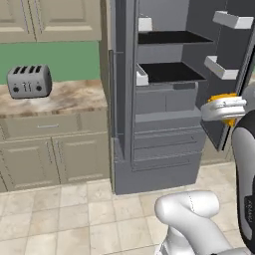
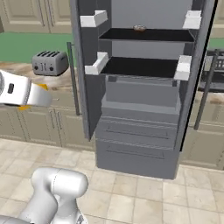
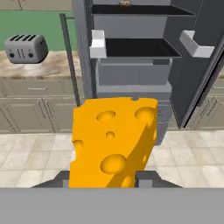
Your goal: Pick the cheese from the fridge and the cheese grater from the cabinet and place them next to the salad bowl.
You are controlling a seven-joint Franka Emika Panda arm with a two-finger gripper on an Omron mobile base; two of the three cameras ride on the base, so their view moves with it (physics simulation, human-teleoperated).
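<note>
Cheese [image 3: 114, 142] sits clamped between the fingers [image 3: 105, 178], standing upright from them, clear of the open fridge [image 3: 131, 65] ahead; the tabletop [image 3: 39, 65] with a toaster [image 3: 25, 48] lies off to the left.

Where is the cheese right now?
The cheese is out of the fridge, held in the tool. In the hand view it fills the lower middle, in front of the open fridge, with the toaster far left.
</note>
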